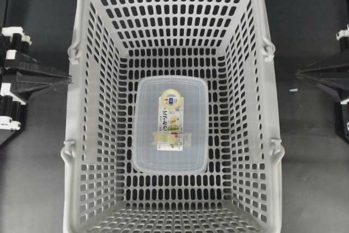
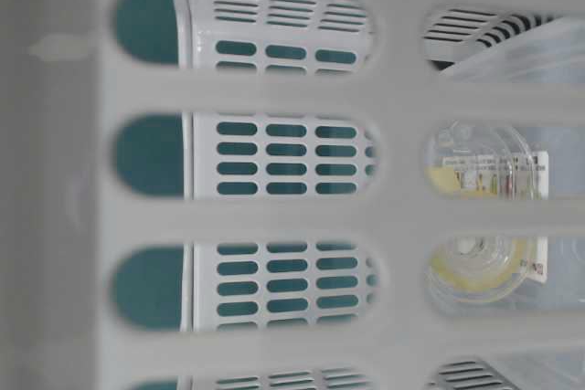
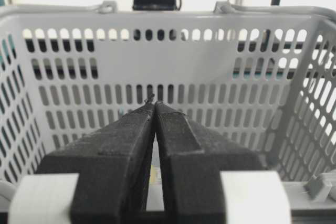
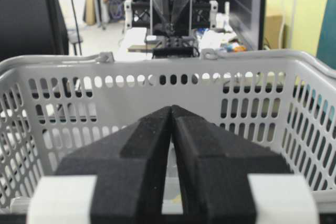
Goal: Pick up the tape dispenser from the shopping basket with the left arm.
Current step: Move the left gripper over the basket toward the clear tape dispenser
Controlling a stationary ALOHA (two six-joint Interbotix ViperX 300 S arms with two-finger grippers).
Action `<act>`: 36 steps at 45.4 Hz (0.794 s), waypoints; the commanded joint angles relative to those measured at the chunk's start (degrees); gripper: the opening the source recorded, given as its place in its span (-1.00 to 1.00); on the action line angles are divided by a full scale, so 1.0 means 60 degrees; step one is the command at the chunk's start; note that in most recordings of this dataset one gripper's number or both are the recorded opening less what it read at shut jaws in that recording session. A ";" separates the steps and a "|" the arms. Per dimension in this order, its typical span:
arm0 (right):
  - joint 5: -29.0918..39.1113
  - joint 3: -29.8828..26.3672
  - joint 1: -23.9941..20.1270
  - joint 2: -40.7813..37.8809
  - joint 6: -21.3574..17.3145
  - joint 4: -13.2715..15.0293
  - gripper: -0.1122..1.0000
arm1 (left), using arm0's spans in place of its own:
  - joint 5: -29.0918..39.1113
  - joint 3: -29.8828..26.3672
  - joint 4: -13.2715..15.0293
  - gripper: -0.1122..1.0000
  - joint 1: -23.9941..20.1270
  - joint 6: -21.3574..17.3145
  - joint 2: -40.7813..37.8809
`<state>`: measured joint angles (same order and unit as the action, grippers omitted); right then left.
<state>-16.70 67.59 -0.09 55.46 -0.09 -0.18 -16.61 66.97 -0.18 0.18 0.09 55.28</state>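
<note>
Overhead view: the tape dispenser [image 1: 170, 125] lies flat on a translucent container in the basket [image 1: 87, 53], long axis crosswise to the clenched, empty left fingers [image 1: 68, 78], beyond the wall and lower.

We find the tape dispenser [image 1: 170, 125], a small clear pack, lying flat on a translucent container at the centre of the shopping basket [image 1: 87, 135] floor, clear of all four walls. Its narrow white label strip runs lengthwise, with a yellow circle at the far end. The light-grey basket stands upright, its walls and floor slotted and its rim flared.
</note>
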 commanded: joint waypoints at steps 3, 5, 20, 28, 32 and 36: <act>-0.0015 -0.0176 0.0103 -0.0059 -0.0073 -0.0044 -0.77 | 0.0762 -0.0879 -0.0381 -0.72 -0.0015 0.0322 -0.0205; 0.0044 -0.0161 0.0103 -0.0059 -0.0073 -0.0029 -0.80 | 0.1157 -0.1128 -0.0381 -0.80 -0.0015 0.0381 -0.0293; 0.0234 -0.0176 0.0132 -0.0059 -0.0088 -0.0059 -0.81 | 0.4966 -0.3633 -0.0381 -0.80 0.0425 0.0483 -0.1992; 0.0674 -0.0161 0.0103 -0.0073 -0.0190 -0.0073 -0.55 | 0.5903 -0.4526 -0.0381 -0.80 0.0645 0.0469 -0.3091; 0.0996 -0.0161 0.0103 -0.0059 -0.0352 -0.0073 -0.17 | 0.6240 -0.4878 -0.0381 -0.80 0.0674 0.0483 -0.3589; 0.1172 -0.0161 0.0103 -0.0059 -0.0483 -0.0073 0.29 | 0.6563 -0.5288 -0.0381 -0.80 0.0791 0.0483 -0.4175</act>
<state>-10.11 67.59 0.62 55.46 -2.55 -0.44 21.62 38.50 -2.29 4.31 2.90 32.61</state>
